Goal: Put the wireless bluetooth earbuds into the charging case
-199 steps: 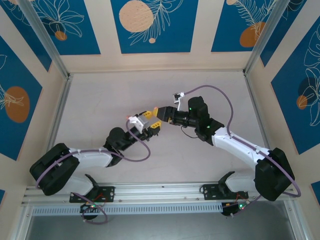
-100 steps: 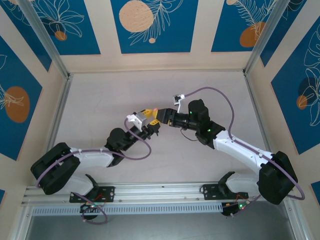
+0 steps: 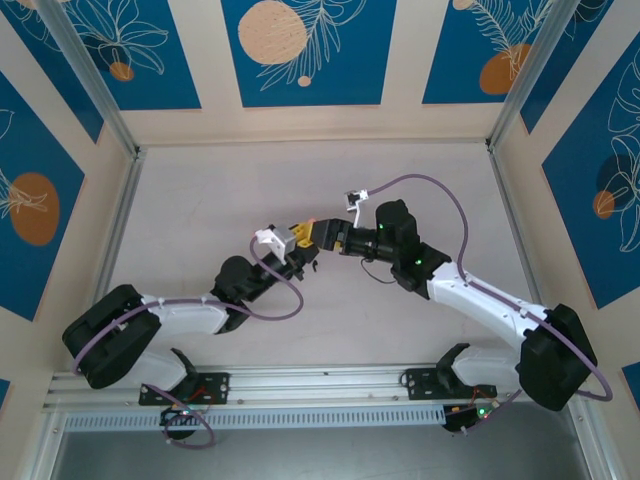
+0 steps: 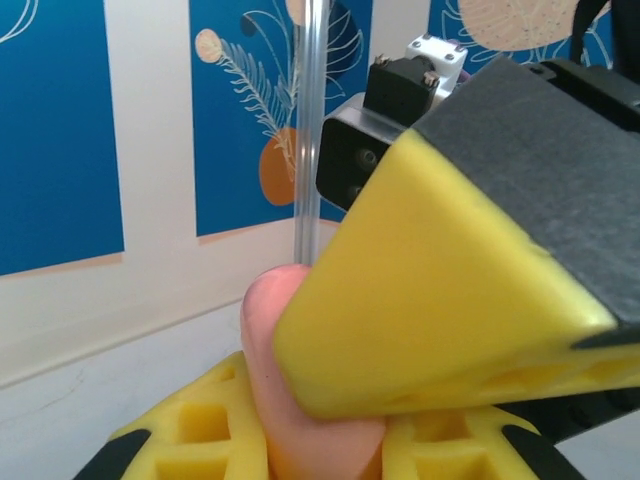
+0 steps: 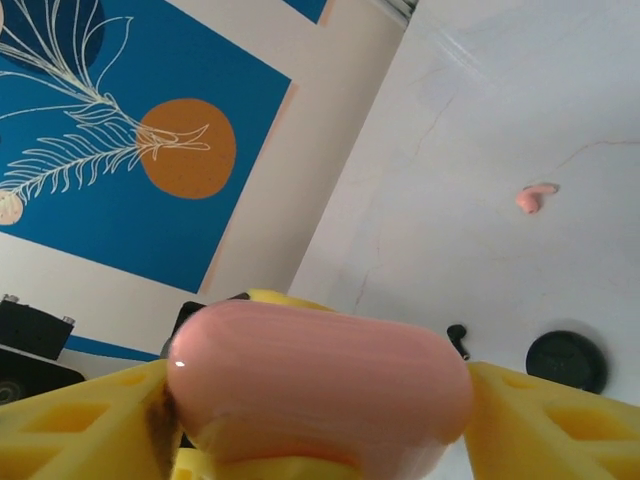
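The pink charging case (image 3: 309, 221) hangs above the table's middle, where both grippers meet. My left gripper (image 3: 303, 243) is shut on it; in the left wrist view the case (image 4: 270, 330) stands pinched between the yellow fingers of the left gripper (image 4: 315, 440). A yellow finger (image 4: 440, 290) of the right gripper crosses in front of it. My right gripper (image 5: 320, 400) straddles the case (image 5: 320, 370) lengthwise, and a thin dark gap shows at its left finger. One small black earbud (image 5: 457, 338) lies on the table beyond.
A flat black round disc (image 5: 566, 360) lies on the table near the earbud. A tiny pink piece (image 5: 537, 197) sits farther out. Patterned blue walls (image 3: 300, 50) and metal rails (image 3: 120, 220) enclose the white table (image 3: 200, 190).
My left gripper has shut onto the case. The right gripper's jaws have widened around it, and the right arm has shifted slightly left.
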`<state>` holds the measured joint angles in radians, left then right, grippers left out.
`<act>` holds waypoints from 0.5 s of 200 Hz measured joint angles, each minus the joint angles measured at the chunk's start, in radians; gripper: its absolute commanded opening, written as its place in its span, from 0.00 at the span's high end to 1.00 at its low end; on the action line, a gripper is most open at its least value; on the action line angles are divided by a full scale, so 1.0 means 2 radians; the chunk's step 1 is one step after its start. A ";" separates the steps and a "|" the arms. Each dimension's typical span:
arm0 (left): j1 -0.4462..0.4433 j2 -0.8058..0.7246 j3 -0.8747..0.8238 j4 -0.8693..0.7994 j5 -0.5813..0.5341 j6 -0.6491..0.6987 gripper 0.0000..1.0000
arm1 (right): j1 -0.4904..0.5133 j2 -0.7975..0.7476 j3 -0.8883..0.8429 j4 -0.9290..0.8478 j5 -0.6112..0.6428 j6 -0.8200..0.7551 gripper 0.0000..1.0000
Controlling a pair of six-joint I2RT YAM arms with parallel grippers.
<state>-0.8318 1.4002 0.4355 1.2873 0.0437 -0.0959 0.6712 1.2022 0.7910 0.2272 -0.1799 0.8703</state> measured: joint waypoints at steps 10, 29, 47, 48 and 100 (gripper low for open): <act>0.000 0.000 -0.002 0.005 0.008 0.000 0.87 | -0.005 -0.004 0.002 -0.016 -0.005 -0.016 0.17; 0.000 -0.003 -0.009 0.005 0.025 0.000 0.90 | -0.026 -0.012 0.009 -0.042 -0.027 -0.063 0.16; 0.000 -0.008 -0.013 -0.001 0.044 0.000 0.90 | -0.056 -0.025 0.013 -0.061 -0.059 -0.118 0.16; 0.000 -0.008 -0.013 -0.001 0.045 0.000 0.90 | -0.057 -0.026 0.013 -0.062 -0.060 -0.121 0.17; 0.013 -0.029 -0.013 -0.005 0.130 -0.015 0.90 | -0.150 -0.077 0.013 -0.116 -0.204 -0.337 0.33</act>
<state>-0.8066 1.3430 0.4099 1.2781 0.3035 -0.1257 0.3702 1.0481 0.8162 -0.0040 -0.5869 0.1955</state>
